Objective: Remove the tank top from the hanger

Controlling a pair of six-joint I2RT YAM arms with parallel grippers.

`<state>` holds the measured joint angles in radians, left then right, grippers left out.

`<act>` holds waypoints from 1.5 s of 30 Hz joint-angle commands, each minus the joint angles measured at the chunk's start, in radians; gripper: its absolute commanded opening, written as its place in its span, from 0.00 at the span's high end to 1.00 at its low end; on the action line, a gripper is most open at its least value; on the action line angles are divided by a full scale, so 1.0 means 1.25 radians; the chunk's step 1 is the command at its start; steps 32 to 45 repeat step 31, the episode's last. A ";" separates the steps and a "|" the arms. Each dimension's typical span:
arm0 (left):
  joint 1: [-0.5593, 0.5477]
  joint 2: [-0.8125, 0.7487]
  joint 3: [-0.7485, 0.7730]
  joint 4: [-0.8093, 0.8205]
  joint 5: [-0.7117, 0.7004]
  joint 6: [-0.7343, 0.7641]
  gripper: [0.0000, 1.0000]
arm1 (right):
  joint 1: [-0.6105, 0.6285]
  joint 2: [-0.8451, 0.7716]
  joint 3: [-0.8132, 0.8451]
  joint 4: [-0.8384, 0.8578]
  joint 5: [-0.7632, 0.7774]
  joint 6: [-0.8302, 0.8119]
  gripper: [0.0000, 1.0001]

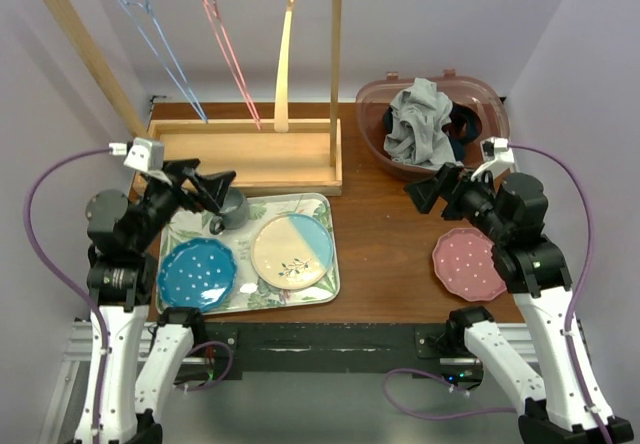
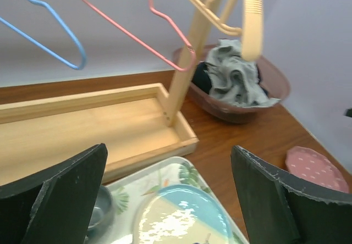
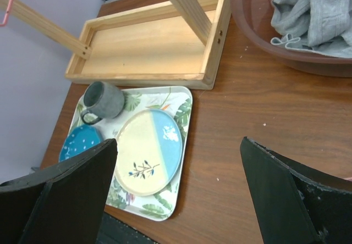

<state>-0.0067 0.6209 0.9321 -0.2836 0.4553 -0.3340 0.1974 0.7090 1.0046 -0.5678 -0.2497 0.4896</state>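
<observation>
Three bare hangers hang from the wooden rack: a blue one, a pink one and a cream one. No hanger carries a garment. A crumpled grey garment lies in the brown basin at the back right, also seen in the left wrist view and the right wrist view. My left gripper is open and empty above the tray. My right gripper is open and empty, just in front of the basin.
A leaf-patterned tray holds a blue dotted plate, a cream and blue plate and a grey mug. A pink dotted plate lies at the front right. Dark cloth sits beside the grey garment.
</observation>
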 commanded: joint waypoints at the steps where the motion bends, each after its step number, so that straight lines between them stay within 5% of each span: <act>1: 0.005 -0.057 -0.076 0.098 0.152 -0.125 0.00 | 0.004 -0.025 0.022 -0.038 -0.069 0.001 0.01; 45: 0.005 -0.115 -0.137 0.107 0.194 -0.155 0.00 | 0.004 -0.086 -0.035 -0.023 -0.096 0.022 0.01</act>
